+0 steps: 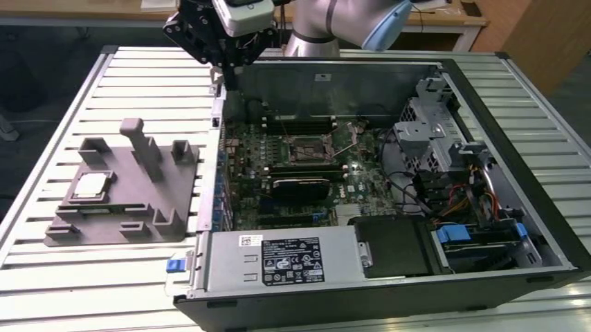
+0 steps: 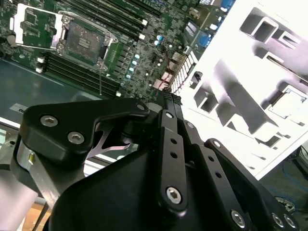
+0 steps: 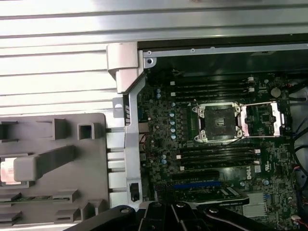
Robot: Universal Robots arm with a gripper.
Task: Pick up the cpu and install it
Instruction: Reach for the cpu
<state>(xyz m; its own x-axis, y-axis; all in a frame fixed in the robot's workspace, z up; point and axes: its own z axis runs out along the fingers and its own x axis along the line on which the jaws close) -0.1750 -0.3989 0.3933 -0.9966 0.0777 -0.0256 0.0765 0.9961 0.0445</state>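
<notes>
The cpu (image 1: 91, 185), a small silver square with a pale rim, lies in a recess of the grey holder (image 1: 138, 207) on the exterior view's left, outside the computer case. It also appears in the second wrist view as a bright square cpu (image 2: 291, 103) and at the picture's edge in the first wrist view as the cpu (image 3: 6, 171). The motherboard socket (image 1: 309, 149) (image 3: 219, 122) (image 2: 82, 38) stands open, its metal plate (image 3: 260, 120) flipped aside. My gripper (image 1: 229, 77) (image 2: 168, 98) hangs above the case's back corner, shut, holding nothing, well away from the cpu.
The open computer case (image 1: 480, 131) sits on a slatted metal table (image 1: 138, 76). A grey power supply box (image 1: 286, 259) fills the case's front. Drive cages and cables (image 1: 443, 159) crowd the exterior view's right. The holder's upright posts (image 1: 143, 149) rise beside the cpu.
</notes>
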